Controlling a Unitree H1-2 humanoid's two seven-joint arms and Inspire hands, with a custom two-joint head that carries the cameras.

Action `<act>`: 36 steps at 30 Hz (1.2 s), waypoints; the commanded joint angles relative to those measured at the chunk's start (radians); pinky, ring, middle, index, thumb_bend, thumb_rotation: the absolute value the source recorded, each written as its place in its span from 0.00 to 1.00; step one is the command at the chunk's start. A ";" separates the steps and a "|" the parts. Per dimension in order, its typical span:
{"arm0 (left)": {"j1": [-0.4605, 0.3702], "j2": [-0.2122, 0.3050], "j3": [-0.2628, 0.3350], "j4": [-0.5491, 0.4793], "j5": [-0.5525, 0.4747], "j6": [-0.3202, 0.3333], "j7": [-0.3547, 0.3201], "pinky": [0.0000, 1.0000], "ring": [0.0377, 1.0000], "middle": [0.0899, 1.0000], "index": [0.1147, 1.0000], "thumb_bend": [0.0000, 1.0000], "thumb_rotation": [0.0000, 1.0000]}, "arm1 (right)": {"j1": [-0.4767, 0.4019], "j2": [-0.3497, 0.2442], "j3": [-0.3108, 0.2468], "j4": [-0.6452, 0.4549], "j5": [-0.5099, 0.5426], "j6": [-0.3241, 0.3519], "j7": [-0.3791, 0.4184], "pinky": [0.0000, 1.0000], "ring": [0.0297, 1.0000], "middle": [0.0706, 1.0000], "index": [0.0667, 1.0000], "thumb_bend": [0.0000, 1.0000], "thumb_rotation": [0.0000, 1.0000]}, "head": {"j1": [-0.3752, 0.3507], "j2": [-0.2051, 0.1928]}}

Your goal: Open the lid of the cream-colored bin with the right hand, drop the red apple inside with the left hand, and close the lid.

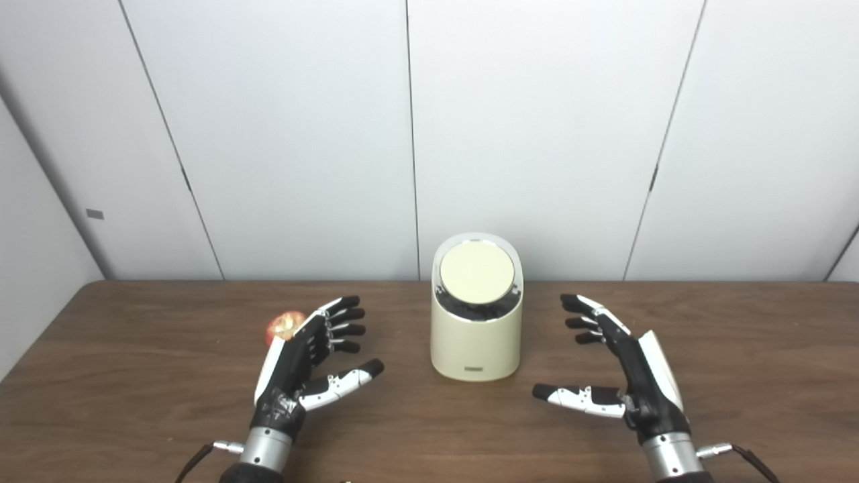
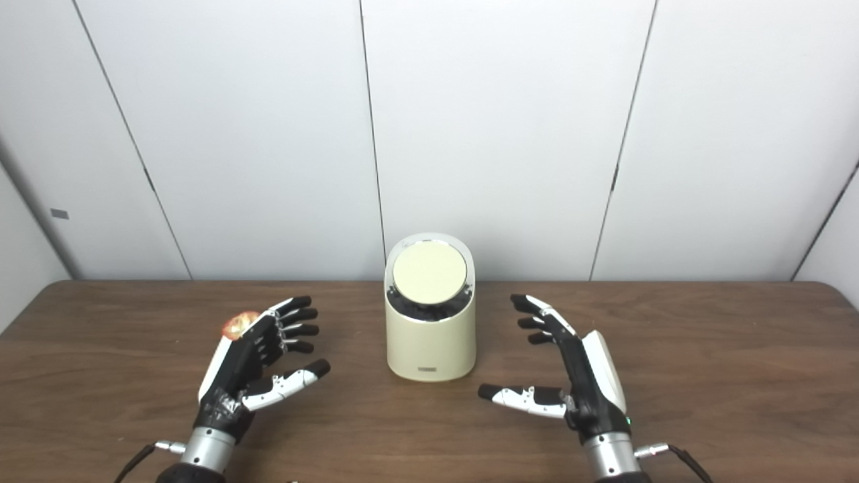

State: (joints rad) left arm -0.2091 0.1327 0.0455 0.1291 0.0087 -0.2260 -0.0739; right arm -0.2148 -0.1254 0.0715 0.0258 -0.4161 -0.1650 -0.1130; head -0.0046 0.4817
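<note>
Flanking the cream-colored bin (image 1: 476,335), lid (image 1: 477,272) down: left hand (image 1: 305,359) and right hand (image 1: 621,365), both spread wide, holding nothing. Left of the bin, just behind the left hand's fingers, half hidden: red apple (image 1: 283,327).

bin (image 1: 476,335) front label, txt too small

The cream bin (image 1: 476,335), lid (image 1: 477,272) down, stands between two spread, empty hands, left hand (image 1: 305,355) hiding part of the red apple (image 1: 283,325).

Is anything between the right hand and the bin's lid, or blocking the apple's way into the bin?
Nothing visible separates the right hand from the lid. The lid itself, shut on the cream bin, blocks the red apple, which lies behind the open left hand.
</note>
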 commanded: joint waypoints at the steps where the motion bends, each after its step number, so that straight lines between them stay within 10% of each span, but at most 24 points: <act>1: -0.030 0.007 0.000 -0.042 0.003 -0.027 0.006 0.65 0.72 0.77 0.80 0.73 0.13 | -0.028 0.001 -0.001 -0.032 0.009 -0.023 -0.006 0.66 0.74 0.79 0.79 0.73 0.22 | -0.001 0.001; 18: -0.034 0.005 -0.002 -0.031 0.003 -0.032 0.006 0.64 0.72 0.77 0.80 0.74 0.13 | -0.029 0.001 -0.002 -0.026 0.020 -0.033 -0.007 0.67 0.75 0.80 0.79 0.73 0.23 | 0.011 -0.007; 22: -0.036 0.003 -0.005 -0.026 0.000 -0.030 0.004 0.64 0.72 0.78 0.81 0.73 0.12 | -0.034 -0.001 -0.001 -0.042 0.018 -0.027 -0.005 0.66 0.75 0.80 0.81 0.71 0.37 | 0.001 -0.013; 36: -0.056 -0.006 -0.009 0.001 0.000 -0.048 0.010 0.64 0.72 0.77 0.80 0.74 0.12 | -0.243 -0.053 0.017 -0.117 -0.049 0.201 0.118 0.72 0.83 0.88 0.90 0.73 0.36 | -0.006 -0.028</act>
State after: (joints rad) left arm -0.2258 0.1250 0.0364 0.1413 0.0065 -0.2285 -0.0732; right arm -0.4118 -0.1741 0.0861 -0.0612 -0.4527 0.0311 -0.0010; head -0.0092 0.4525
